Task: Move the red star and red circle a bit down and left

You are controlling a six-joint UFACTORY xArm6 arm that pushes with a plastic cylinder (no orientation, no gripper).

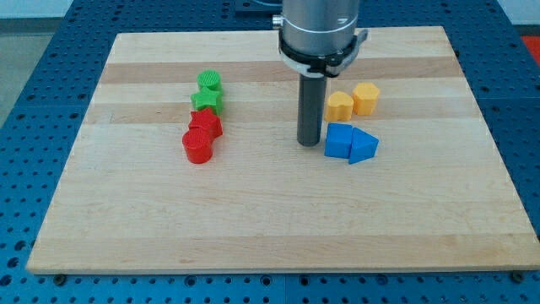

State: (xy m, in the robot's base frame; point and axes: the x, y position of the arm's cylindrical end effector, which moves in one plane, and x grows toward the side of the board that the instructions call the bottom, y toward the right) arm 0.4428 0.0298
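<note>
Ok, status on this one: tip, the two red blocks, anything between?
My tip down beside blue cube, on its left. Red star and red circle touching, well left of tip, untouched. Nothing between.

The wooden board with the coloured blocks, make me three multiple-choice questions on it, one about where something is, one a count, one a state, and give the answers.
1. Where is my tip relative to the blue blocks?
A. just to their left in the view
B. to their right
C. below them

2. How many blocks lie on the light wooden board?
A. six
B. eight
C. ten

3. How do the red star block and the red circle block stand to each other?
A. far apart
B. close together, apparently touching
C. stacked on the yellow blocks

Answers: 1 A, the rod ends beside the blue cube block, with the blue wedge-shaped block further right. 2 B, two green, two red, two yellow, two blue. 3 B, no gap shows between them, and my tip is well to their right.
</note>
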